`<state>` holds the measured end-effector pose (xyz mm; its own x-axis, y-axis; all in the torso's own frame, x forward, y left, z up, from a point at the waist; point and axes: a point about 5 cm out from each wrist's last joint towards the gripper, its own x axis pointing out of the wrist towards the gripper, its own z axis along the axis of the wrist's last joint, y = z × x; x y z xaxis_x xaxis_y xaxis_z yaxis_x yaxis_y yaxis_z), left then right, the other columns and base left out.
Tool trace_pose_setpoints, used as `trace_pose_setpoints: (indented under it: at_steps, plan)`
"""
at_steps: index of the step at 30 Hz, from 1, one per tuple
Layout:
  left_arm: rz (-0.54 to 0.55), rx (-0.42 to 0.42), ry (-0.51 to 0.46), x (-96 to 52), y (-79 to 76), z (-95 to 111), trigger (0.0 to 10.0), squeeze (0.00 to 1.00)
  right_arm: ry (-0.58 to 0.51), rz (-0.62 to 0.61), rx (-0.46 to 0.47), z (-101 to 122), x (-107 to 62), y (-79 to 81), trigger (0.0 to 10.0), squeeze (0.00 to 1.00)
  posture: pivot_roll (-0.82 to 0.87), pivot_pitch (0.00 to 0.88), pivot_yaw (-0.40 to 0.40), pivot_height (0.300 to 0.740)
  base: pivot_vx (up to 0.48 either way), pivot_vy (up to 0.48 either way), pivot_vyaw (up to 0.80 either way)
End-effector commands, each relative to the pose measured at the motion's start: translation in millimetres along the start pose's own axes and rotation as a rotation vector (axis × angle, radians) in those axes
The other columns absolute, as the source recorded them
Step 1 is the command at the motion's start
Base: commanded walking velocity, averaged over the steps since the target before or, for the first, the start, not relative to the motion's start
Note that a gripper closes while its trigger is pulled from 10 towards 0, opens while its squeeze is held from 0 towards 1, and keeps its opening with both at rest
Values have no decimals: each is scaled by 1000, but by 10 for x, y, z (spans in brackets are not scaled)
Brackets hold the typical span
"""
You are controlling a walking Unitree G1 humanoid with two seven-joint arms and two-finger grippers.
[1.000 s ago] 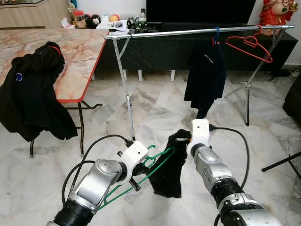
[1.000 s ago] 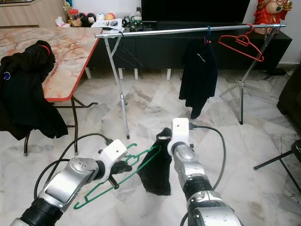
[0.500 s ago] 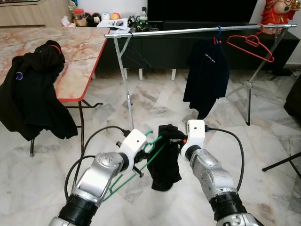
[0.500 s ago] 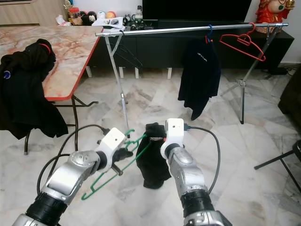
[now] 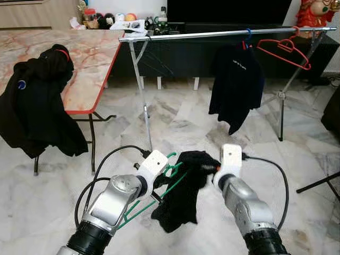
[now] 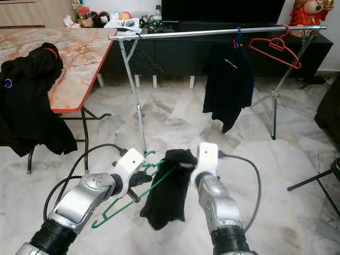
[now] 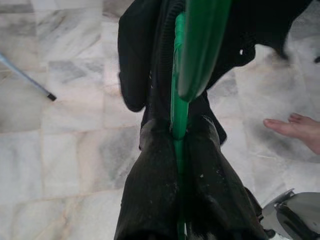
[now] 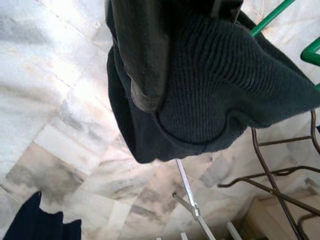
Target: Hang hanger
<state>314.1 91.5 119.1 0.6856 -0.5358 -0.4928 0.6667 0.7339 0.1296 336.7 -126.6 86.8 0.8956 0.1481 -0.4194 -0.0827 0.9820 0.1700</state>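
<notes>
Hanging not yet done — green hanger (image 5: 159, 194) low in front of the body, at about 6 o'clock in the head views, well apart from the silver rail (image 5: 223, 35) up at 12 o'clock. Already hung there: a black shirt (image 5: 236, 85) on a blue hook and a bare red hanger (image 5: 284, 50) at roughly 1 o'clock. Judging by that, still left: finish seating the dark knit garment (image 5: 183, 194) on the green hanger, carry both across the marble floor (image 5: 180, 119), lift, and hook over the rail.

Left gripper (image 7: 177, 145): jaws pressed tight on the green hanger near its neck, hook curling out just beyond, the plastic bar running straight between the two black fingers (image 7: 150, 190) in the left wrist view. Also in that view, a person's bare foot (image 7: 295, 130) on the tiles.

Right gripper (image 8: 150, 60): jaws pinching a bunched fold of the knit garment, holding its top edge level with the hanger's shoulder — cloth draped down from there, partly over the green arm, the rest hanging loose toward the floor.

Off at 10 o'clock, a black jacket (image 5: 37, 106) slumped over the edge of the marbled tabletop (image 5: 90, 58), untouched.
</notes>
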Motion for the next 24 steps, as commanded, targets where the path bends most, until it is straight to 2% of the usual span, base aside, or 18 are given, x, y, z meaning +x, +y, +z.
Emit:
trace_pose_setpoints:
  at_steps: [1, 6, 8, 9, 11, 24]
  plan:
    - [5, 20, 0, -35, 15, 14, 10000, 0, -8, -17, 3, 4, 4, -8, 10000, 0, 82, 100, 14, 740, 0, 0, 0]
    - [-9, 26, 5, -42, -8, 5, 10000, 0, -8, -39, 9, -7, 30, -19, 10000, 0, 82, 100, 14, 740, 0, 0, 0]
    - [-13, 30, 8, -47, -8, 0, 10000, 0, -32, -153, -16, -8, 45, -139, 10000, 0, 86, 103, 15, 740, 0, 0, 0]
    - [-15, 32, 11, -50, -6, -4, 10000, 0, -25, -230, 9, -43, 49, -245, 10000, 0, 87, 103, 15, 740, 0, 0, 0]
    - [-17, 33, 12, -53, -6, -5, 10000, 0, -17, -247, 35, -64, 49, -281, 10000, 0, 87, 103, 14, 740, 0, 0, 0]
    - [-17, 36, 17, -57, -5, -9, 10000, 0, -16, -199, 21, -69, 37, -188, 10000, 0, 86, 108, 14, 740, 0, 0, 0]
